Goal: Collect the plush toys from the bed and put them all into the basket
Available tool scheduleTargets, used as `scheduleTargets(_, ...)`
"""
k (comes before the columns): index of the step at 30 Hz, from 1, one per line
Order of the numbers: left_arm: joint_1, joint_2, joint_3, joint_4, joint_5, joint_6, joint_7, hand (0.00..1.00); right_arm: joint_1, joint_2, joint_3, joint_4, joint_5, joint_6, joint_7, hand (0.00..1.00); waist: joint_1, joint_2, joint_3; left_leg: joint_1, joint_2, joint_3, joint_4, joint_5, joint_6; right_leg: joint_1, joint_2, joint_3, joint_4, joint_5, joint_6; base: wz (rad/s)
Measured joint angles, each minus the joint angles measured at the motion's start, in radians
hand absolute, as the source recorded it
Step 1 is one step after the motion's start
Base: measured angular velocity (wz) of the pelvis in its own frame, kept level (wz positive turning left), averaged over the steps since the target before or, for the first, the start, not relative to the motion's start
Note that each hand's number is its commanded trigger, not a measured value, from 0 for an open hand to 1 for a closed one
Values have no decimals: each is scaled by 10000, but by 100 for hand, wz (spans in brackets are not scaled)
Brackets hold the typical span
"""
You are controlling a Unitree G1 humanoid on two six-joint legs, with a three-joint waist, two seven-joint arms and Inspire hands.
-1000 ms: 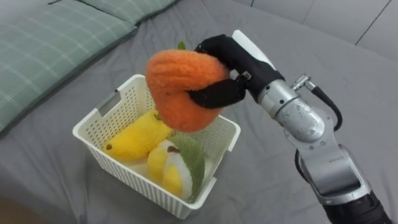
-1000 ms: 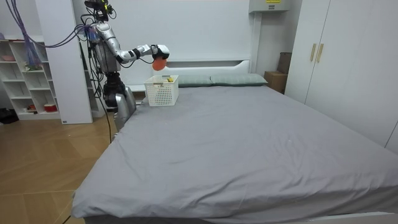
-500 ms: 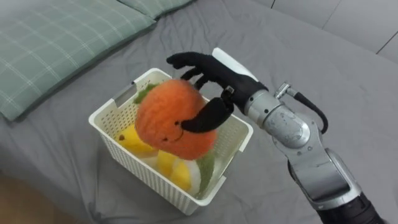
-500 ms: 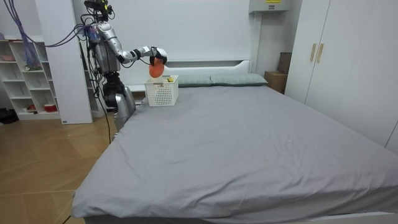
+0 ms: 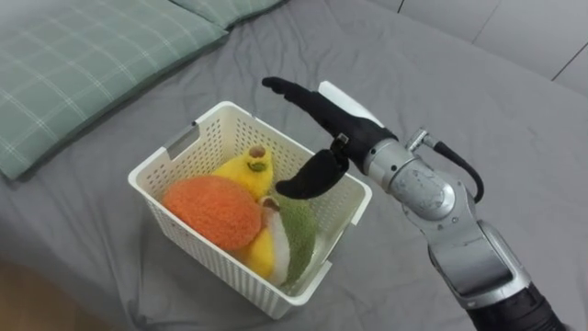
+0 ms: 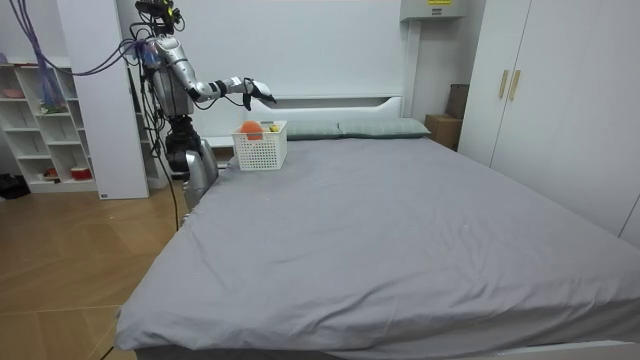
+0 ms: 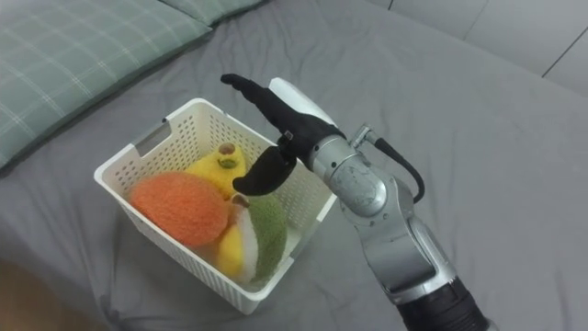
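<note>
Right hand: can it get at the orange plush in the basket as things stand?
Probably yes. The right hand hangs open above the far right corner of the white basket. The basket is open-topped, and the orange plush toy lies uppermost at its near left side with nothing over it.
</note>
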Motion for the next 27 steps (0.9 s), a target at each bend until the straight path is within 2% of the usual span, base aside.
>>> scheduleTargets(21, 61, 1, 6, 2, 10, -23, -24, 0, -1, -23, -24, -3, 7, -4, -1, 0, -10, 12, 10, 16, 0, -1, -1, 0, 0, 8, 2, 10, -1, 0, 0, 0)
scheduleTargets(24, 125, 23, 5, -5, 11, -13, -19, 0, 0, -54, -302, 0, 675, -7, -163, 0, -133, 35, 26, 41, -10, -62, 16, 0, 0, 61, 1, -11, -5, 0, 0, 5)
scheduleTargets(27, 258, 59, 49, -9, -11, -8, 11, 0, 26, -50, -756, 39, 1545, -109, -708, 0, -275, 126, 87, 164, -8, -45, 7, -1, 0, 173, -3, 0, -16, 0, 1, 0)
